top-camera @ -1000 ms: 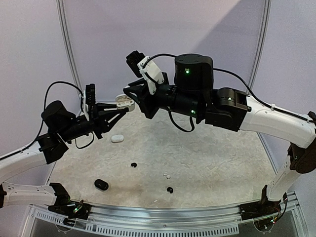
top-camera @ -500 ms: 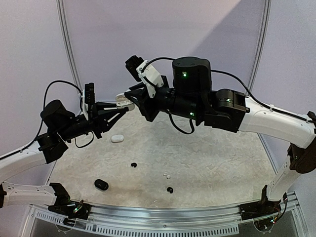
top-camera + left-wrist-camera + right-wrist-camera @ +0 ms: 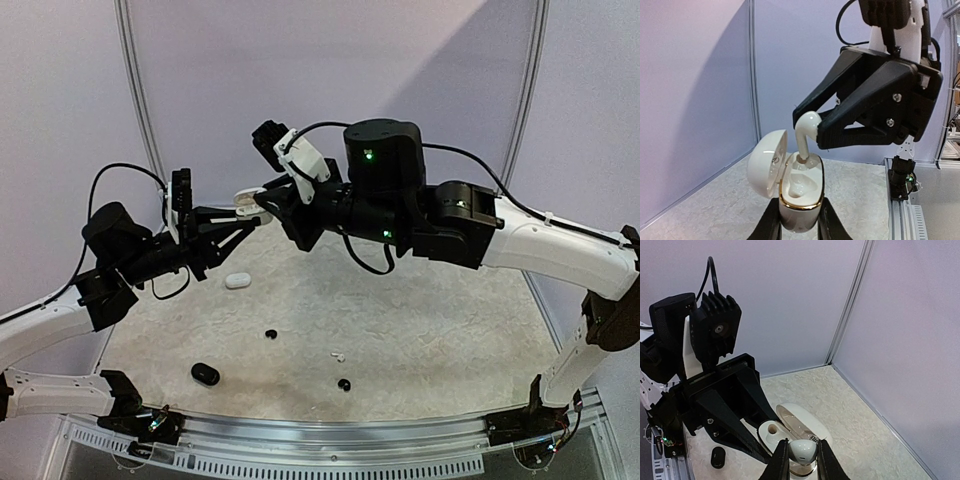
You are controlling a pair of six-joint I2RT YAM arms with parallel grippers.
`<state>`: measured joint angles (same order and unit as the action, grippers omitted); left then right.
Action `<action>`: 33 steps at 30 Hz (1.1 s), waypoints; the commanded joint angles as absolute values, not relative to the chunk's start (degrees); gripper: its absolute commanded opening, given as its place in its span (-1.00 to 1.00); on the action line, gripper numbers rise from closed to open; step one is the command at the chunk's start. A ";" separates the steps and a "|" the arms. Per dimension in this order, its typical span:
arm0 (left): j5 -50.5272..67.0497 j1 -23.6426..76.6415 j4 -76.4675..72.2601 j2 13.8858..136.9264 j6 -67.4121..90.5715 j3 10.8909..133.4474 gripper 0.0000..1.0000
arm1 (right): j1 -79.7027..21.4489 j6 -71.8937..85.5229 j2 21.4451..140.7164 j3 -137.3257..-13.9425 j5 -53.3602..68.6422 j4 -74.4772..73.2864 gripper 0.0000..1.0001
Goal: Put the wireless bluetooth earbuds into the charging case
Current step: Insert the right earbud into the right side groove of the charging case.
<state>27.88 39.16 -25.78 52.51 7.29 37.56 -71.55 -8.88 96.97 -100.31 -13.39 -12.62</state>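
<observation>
My left gripper [image 3: 799, 226] is shut on the base of a white charging case [image 3: 799, 207] with a gold rim, held in the air with its lid [image 3: 765, 165] open. My right gripper [image 3: 800, 460] is shut on a white earbud [image 3: 805, 131]. It grips the rounded head [image 3: 802, 451], and the stem tip rests in the case's far socket. The near socket is empty. In the top view the two grippers meet at the case [image 3: 247, 204]. A white earbud [image 3: 338, 355] and two black earbuds [image 3: 271, 334] [image 3: 344, 384] lie loose on the table.
A closed white case [image 3: 237, 281] and a black case [image 3: 205, 374] lie on the table below the left arm. The black case also shows in the right wrist view [image 3: 717, 456]. Purple walls close the back and sides. A metal rail [image 3: 330, 440] runs along the near edge.
My right gripper has moved a little down with the white earbud, closing on the open case. The left arm has barely moved.
</observation>
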 commanded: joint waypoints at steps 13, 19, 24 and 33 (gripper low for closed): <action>28.03 40.01 -27.07 52.32 6.19 38.32 -1.00 | -70.96 -9.49 99.23 -99.58 -15.77 -15.69 -1.00; 27.90 39.99 -26.97 52.30 5.82 38.23 -1.00 | -71.02 -9.96 99.62 -100.49 -17.03 -17.24 -0.75; 28.01 39.99 -26.98 52.34 5.72 38.16 -1.00 | -71.02 -10.02 101.24 -102.64 -17.01 -18.64 -0.67; 27.69 39.90 -26.89 51.86 5.59 37.80 -1.00 | -70.97 -9.46 102.27 -103.80 -17.77 -20.55 -0.66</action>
